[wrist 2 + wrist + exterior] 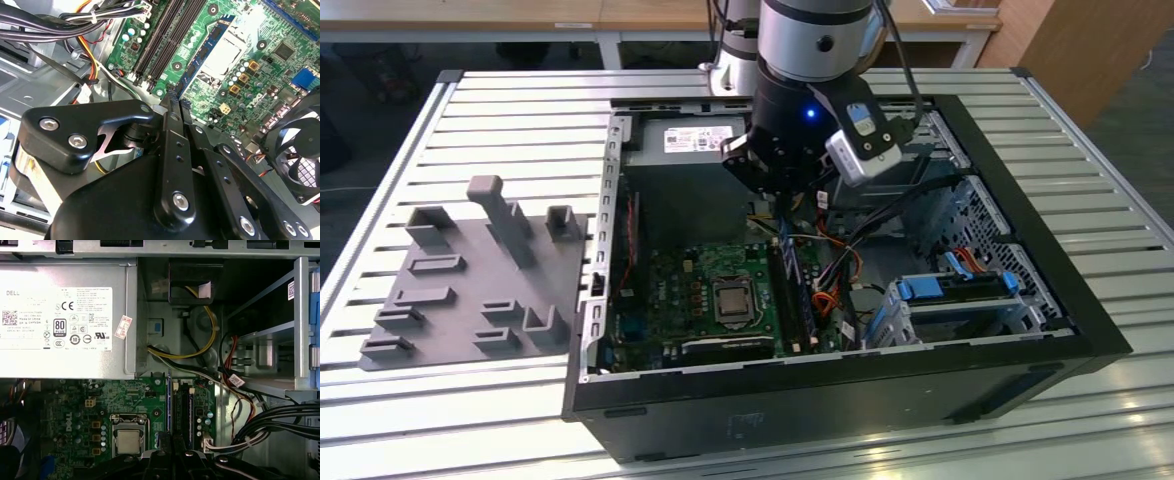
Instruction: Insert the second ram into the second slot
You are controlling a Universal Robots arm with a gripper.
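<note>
My gripper (781, 198) hangs inside the open computer case (1067, 300), above the back part of the green motherboard (674, 295). In both wrist views its fingers stand close together, shut on the second ram (205, 50), a thin blue stick seen edge-on (169, 400) that runs out from the fingertips. The gripper (174, 97) holds it lengthwise, parallel to the black slots (165, 35) and just to one side of them. In the first wrist view the slots (183, 410) lie right beside the stick, ahead of the gripper (172, 442). I cannot tell which slot is the second one.
The grey power supply (65, 320) fills the case's back corner. The processor socket (128, 440) lies beside the stick. Bundled cables (60, 22) cross near the slots, and a fan (300, 150) sits close by. A drive cage with blue tabs (954, 295) stands at the exterior view's right, a grey fixture plate (467, 290) on its left.
</note>
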